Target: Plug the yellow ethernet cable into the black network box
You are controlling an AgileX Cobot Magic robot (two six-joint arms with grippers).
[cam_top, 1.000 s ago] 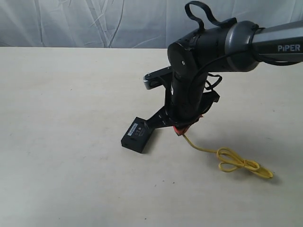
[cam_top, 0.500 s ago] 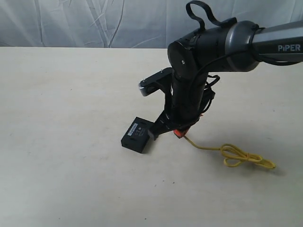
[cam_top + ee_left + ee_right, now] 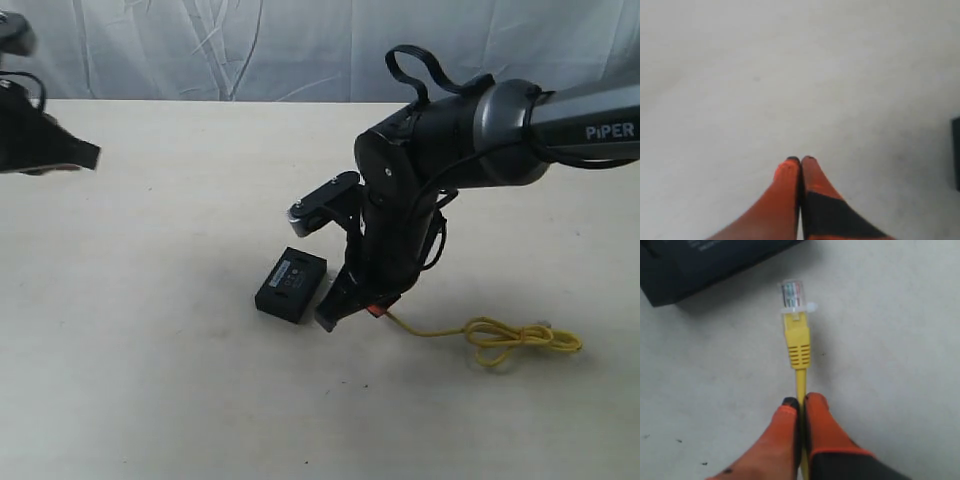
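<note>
**Black box** (image 3: pixel 291 284): lies flat on the table (image 3: pixel 150 400), label up, with nothing holding it. Its socket does not show in any view.

**Yellow cable** (image 3: pixel 500 338): trails away from the box across the table, its loose loop lying well apart from the box. The clear plug (image 3: pixel 792 295) points at the box's near edge, close to it but not touching.

**Right gripper** (image 3: pixel 801 402): just beside the box, fingers clamped on the cable a little way behind the plug's yellow boot.

**Left gripper** (image 3: pixel 800 161): well apart from the box, fingers pressed together on nothing.

**Risks, as judged:**
- The box may slide when the plug pushes on it, since nothing braces it.
- The plug may bend or tilt off line, because the grip is on soft cord and not on the plug body.
- The plug may miss or jam if its latch side does not suit the unseen socket.
- The trailing loop may drag and twist the plug.
</note>
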